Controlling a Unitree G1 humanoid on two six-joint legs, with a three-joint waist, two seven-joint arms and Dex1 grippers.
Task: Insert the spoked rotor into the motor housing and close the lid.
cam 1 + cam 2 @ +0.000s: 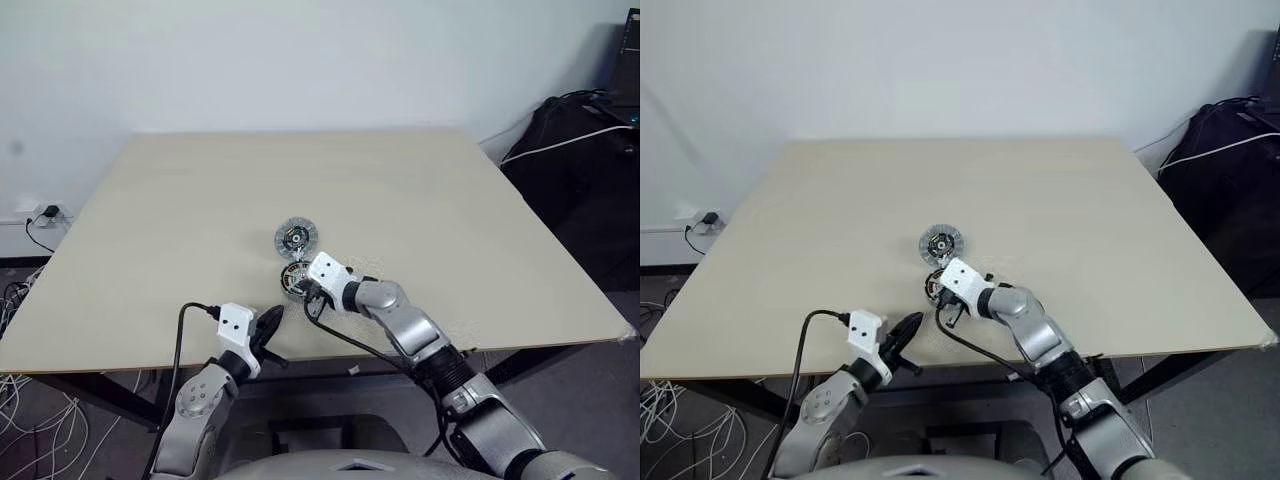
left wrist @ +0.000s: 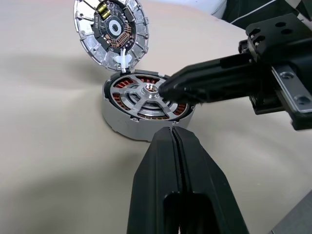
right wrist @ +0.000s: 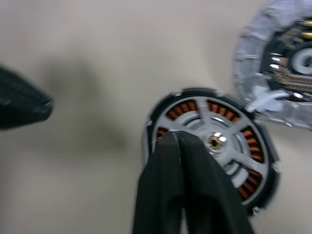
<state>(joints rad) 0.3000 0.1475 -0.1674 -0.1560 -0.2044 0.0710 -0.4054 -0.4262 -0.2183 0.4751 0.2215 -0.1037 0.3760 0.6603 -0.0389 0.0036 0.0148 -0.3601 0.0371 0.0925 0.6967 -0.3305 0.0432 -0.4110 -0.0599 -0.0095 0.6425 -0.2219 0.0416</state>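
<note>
- Rotor step looks done: the spoked rotor (image 2: 146,93), silver spokes and hub inside a dark rim, sits flat in the round motor housing (image 2: 127,126), with copper-brown windings showing through the spoke gaps.
- That stack stands on the pale wooden table (image 1: 450,200), near the front edge and about mid-width.
- The lid (image 2: 111,30), a silver-grey ribbed disc with a dark centre and small circuit parts, lies face-up just beyond the housing on the far side. Its rim is touching or nearly touching the housing rim; I can't tell which.
- My right gripper (image 3: 178,142) is over the rotor, tips just beside the hub. Its fingers look pressed together in the right wrist view and it is carrying nothing. I can't tell whether the tips touch the spokes.
- My left gripper (image 2: 172,131) is clenched and empty, parked at the near table edge, nearer and to the left of the housing, pointing at it.
- Key relation: the lid lies beyond the housing from my right gripper, off to the right of that gripper's line. The right arm is clearly nearer it than the left.
- My read on the next move: go past the rotor, grasp the lid by its rim, flip it and seat it.
- Risk: nudging the housing on the way over.
</note>
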